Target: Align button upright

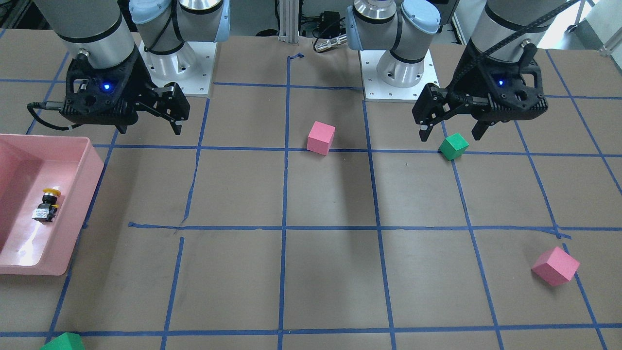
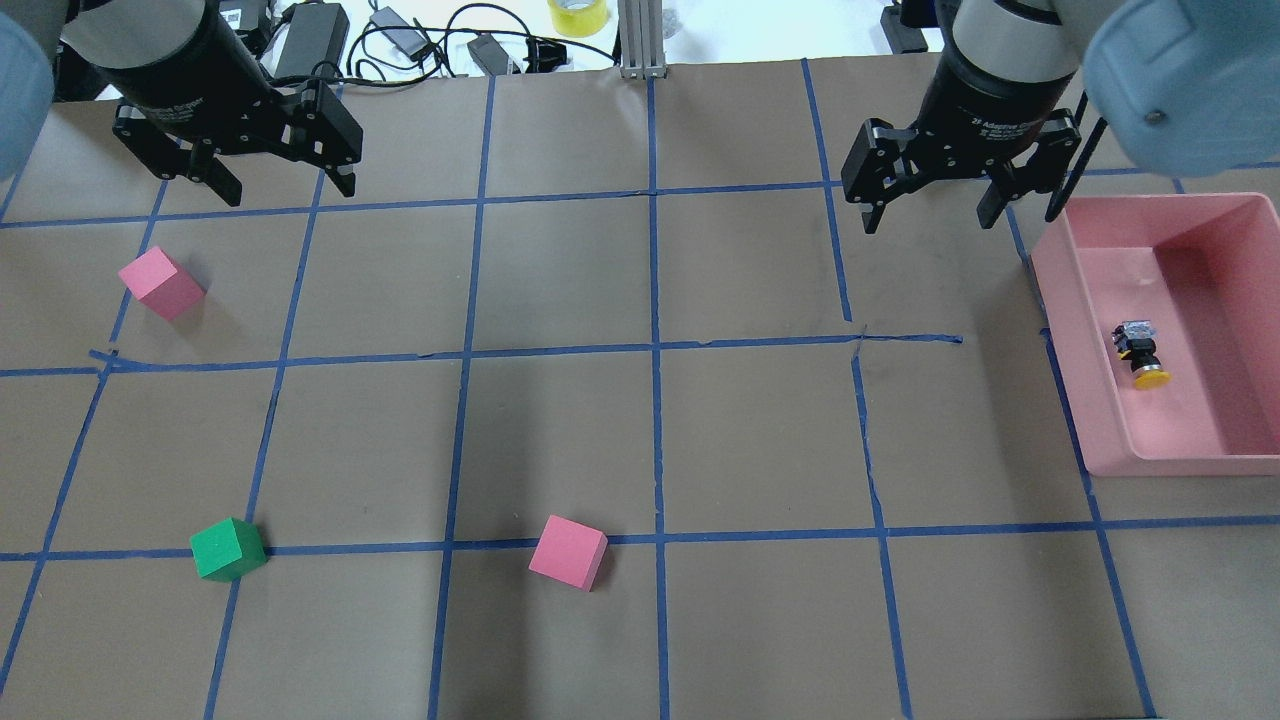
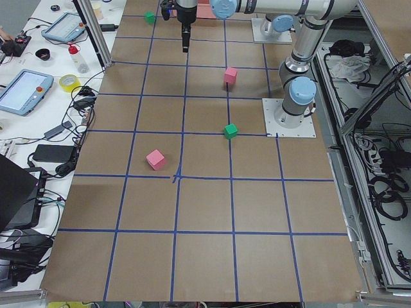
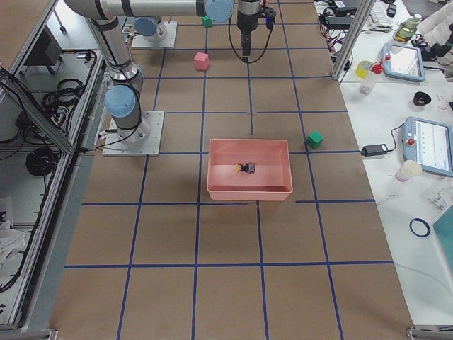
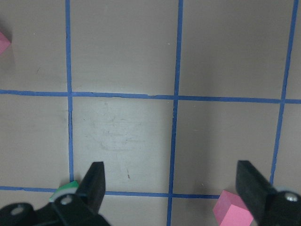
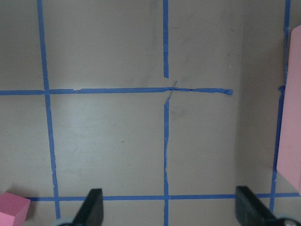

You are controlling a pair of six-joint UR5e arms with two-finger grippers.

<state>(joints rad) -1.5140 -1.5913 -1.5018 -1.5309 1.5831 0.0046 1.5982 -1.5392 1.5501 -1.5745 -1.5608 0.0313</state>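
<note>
The button (image 1: 47, 206) lies on its side on the floor of a pink bin (image 1: 92, 160), yellow cap toward the robot; it also shows in the overhead view (image 2: 1140, 352) and the exterior right view (image 4: 246, 168). My right gripper (image 2: 929, 220) is open and empty, hanging above the table just left of the bin's (image 2: 1050, 270) far corner in the overhead view; in the front view the right gripper (image 1: 149, 129) is beyond the bin. My left gripper (image 2: 288, 190) is open and empty at the far left; in the front view the left gripper (image 1: 452, 135) hangs over a green cube (image 1: 453, 146).
Pink cubes (image 2: 161, 282) (image 2: 568, 551) and a green cube (image 2: 227, 548) lie on the brown, blue-taped table. Another green cube (image 1: 63, 341) sits near the bin's operator side. The right wrist view shows the bin's edge (image 6: 291, 117) at right.
</note>
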